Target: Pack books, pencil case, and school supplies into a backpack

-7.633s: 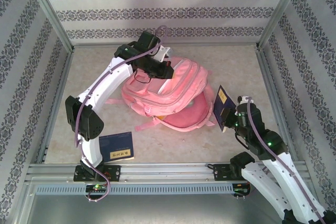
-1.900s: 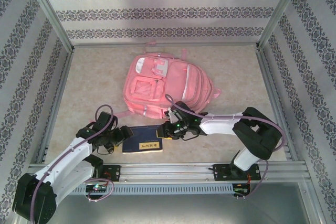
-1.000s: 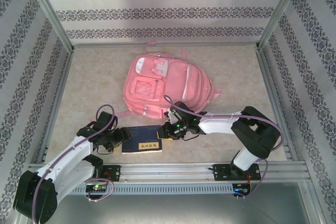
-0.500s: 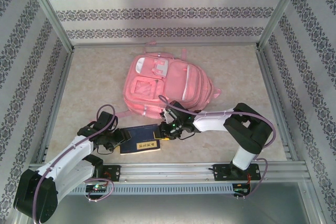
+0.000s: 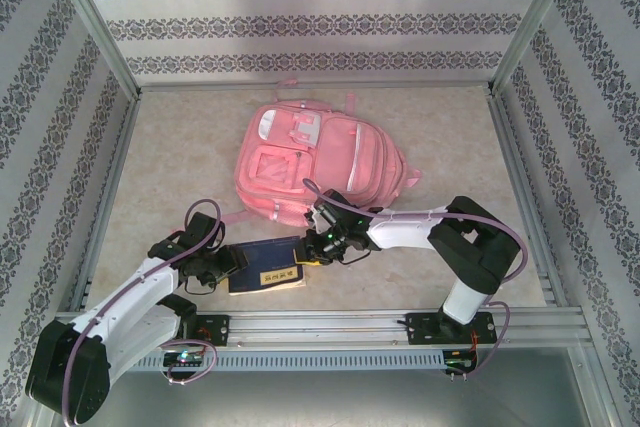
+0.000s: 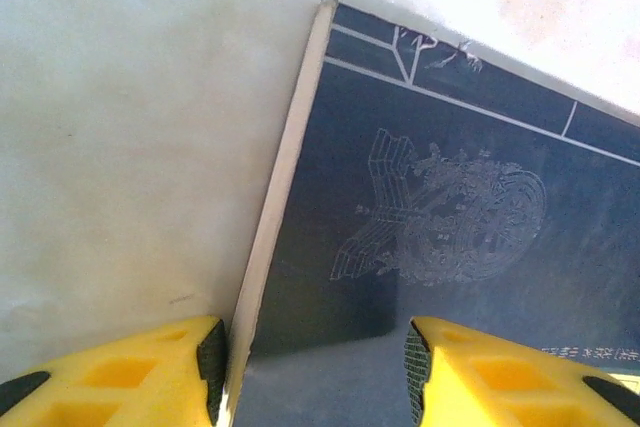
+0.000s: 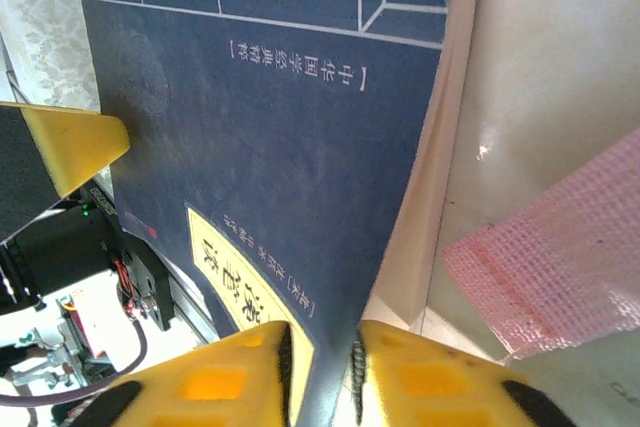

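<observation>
Robot lab test cell, aluminium frame (image 5: 320, 324), wallpaper panels (image 5: 320, 22), marbled tabletop (image 5: 180, 137).

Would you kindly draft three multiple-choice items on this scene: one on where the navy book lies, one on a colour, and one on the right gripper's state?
1. Where is the navy book?
A. On the table, nearer its front edge than the backpack
B. On top of the backpack
C. Against the far wall

2. What colour is the book's title label?
A. Red
B. Yellow
C. Green

3. How is the right gripper?
A. Wide open over bare table
B. Holding a backpack strap
C. Closed on the book's edge

Key:
1 A, the top view shows the book flat in front of the backpack.
2 B, the right wrist view shows a yellow strip on the cover.
3 C, the book's edge sits pinched between its yellow fingers.
</observation>
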`<state>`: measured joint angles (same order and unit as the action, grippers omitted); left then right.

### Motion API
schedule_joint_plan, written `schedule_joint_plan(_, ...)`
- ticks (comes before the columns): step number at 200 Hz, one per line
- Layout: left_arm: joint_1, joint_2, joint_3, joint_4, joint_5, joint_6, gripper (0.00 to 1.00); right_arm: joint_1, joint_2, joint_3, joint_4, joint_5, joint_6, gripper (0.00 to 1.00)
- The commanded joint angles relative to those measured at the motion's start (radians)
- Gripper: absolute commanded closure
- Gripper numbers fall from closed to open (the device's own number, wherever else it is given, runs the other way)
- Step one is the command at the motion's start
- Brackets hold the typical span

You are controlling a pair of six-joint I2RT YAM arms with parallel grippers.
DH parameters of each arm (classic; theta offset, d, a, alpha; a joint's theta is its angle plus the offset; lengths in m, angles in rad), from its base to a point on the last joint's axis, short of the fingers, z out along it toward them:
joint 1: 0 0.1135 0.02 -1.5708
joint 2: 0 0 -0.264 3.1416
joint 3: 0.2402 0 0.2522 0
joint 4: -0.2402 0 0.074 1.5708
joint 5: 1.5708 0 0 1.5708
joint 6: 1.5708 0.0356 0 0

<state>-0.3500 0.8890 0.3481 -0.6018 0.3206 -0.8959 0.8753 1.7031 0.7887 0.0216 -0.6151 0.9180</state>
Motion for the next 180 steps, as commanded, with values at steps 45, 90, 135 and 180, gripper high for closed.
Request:
schedule_joint_plan(45,-0.046,-0.008,0.002,0.139,0.146,0.033,0.49,0.019,0.024,0.038,0.022,0.026,-0.032,1.00)
schedule_joint_plan(90,-0.046,-0.145,0.072,-0.007,0.022,0.039,0.20,0.022,-0.153,0.034,-0.224,0.185,-0.253,1.00)
schedule_joint_plan(135,-0.052,-0.146,0.213,-0.079,0.028,0.129,0.19,0.024,-0.325,0.031,-0.390,0.327,-0.428,1.00)
schedule_joint_plan(180,-0.072,-0.098,0.385,-0.141,0.032,0.301,0.21,0.025,-0.508,0.043,-0.452,0.430,-0.599,1.00)
